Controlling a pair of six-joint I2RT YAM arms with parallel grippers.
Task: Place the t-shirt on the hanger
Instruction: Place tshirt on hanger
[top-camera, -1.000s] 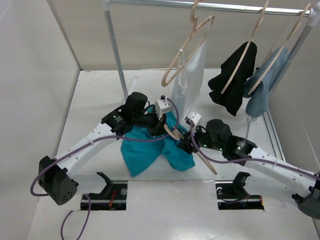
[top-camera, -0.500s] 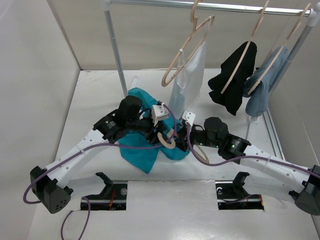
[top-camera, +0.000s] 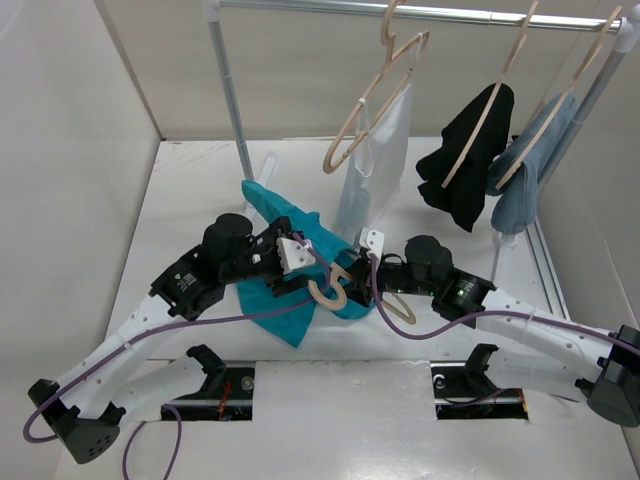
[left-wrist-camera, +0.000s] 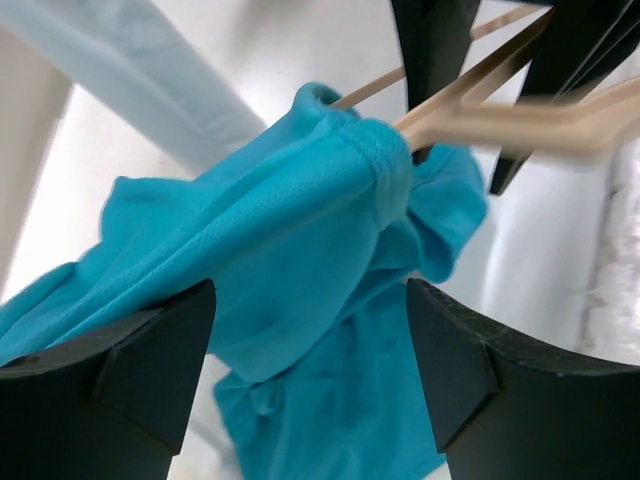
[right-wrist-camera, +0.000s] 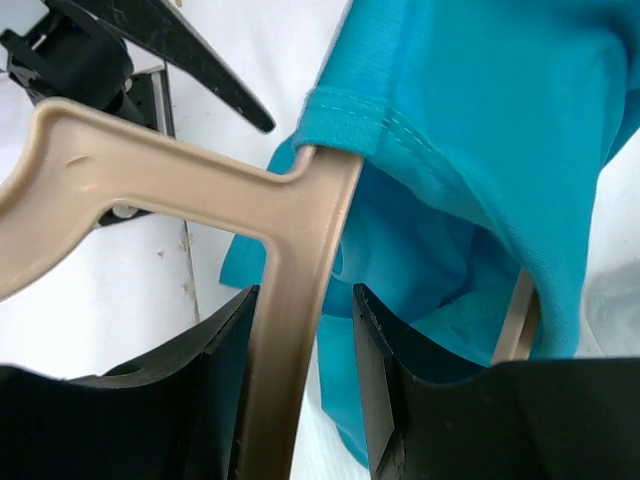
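gripping one hanger (right-wrist-camera: 292, 310), right fingers (right-wrist-camera: 195, 400) — one t-shirt (right-wrist-camera: 480, 90) draped over it

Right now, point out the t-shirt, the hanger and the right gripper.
t-shirt (left-wrist-camera: 290, 235), left wrist view, teal fold near the hem.
hanger (right-wrist-camera: 180, 165), right wrist view, the pale wooden crossbar.
right gripper (right-wrist-camera: 304, 295), right wrist view, midway between its fingertips.

Boxed in by a plain beige left wall (top-camera: 60, 150) and back wall (top-camera: 290, 80), above a white table (top-camera: 195, 180), with a metal garment rail (top-camera: 450, 14) on a grey post (top-camera: 230, 100), hung with white cloth (top-camera: 385, 170), a black garment (top-camera: 470, 165) and grey-blue cloth (top-camera: 522, 195).
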